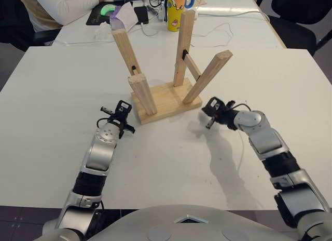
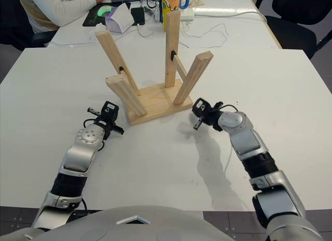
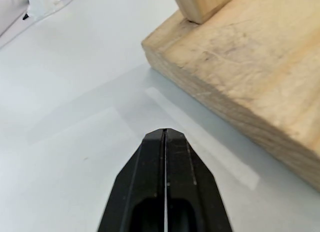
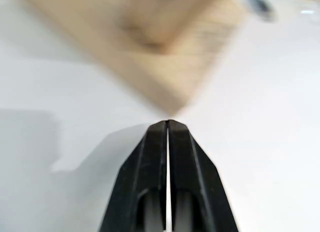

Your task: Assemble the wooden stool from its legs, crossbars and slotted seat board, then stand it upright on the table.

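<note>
Your left claw (image 3: 165, 137) is pinched together, empty, at the seat board's (image 1: 165, 98) eight o'clock; your right claw (image 4: 167, 126) likewise, at four.

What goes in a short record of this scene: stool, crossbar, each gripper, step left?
Stool: upside down, seat board flat on table, four legs up
Crossbar: one joins two right-hand legs
Left gripper: shut, empty, near board's left edge
Right gripper: shut, empty, near board's right corner
Step left: stand stool upright
</note>
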Robot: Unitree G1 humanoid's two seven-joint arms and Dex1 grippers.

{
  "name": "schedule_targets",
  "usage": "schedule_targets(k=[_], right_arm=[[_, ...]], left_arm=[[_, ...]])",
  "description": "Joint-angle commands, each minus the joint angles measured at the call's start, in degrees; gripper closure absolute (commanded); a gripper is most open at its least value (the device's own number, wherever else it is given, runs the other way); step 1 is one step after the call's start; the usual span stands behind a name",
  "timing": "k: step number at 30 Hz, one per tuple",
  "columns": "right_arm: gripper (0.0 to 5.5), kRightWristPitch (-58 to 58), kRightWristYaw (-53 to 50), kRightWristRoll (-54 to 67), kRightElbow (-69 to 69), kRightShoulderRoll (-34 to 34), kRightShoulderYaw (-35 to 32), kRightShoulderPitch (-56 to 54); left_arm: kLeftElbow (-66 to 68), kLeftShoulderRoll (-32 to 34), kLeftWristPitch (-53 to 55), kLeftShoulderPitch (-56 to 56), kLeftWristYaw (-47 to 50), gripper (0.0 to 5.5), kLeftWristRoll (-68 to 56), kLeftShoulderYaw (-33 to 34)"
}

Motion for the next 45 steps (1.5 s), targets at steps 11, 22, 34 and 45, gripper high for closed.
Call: schedule_targets(k=[11, 22, 34, 45], right_arm=[[5.5, -9.73, -2.6, -1.75, 9.32, 8.03, 0.45, 1.67], [5.5, -1.57, 3.72, 0.98, -9.52, 7.97, 2.01, 10.97], [5.5, 3.46, 0.34, -0.94, -13.81, 7.97, 0.72, 14.8], [5.5, 2.93, 3.08, 2.42, -18.94, 8.9, 0.25, 15.32]], left_arm=[[2.75, 0.43, 0.46, 1.56, -3.5, 5.47, -1.49, -2.04], [3.45, 2.68, -0.71, 5.53, -2.94, 5.47, -2.29, 1.41], [6.77, 5.75, -3.34, 7.16, -3.22, 5.47, -2.84, 4.76], [-5.79, 0.73, -3.3, 6.19, -10.52, 5.47, -13.24, 2.37]])
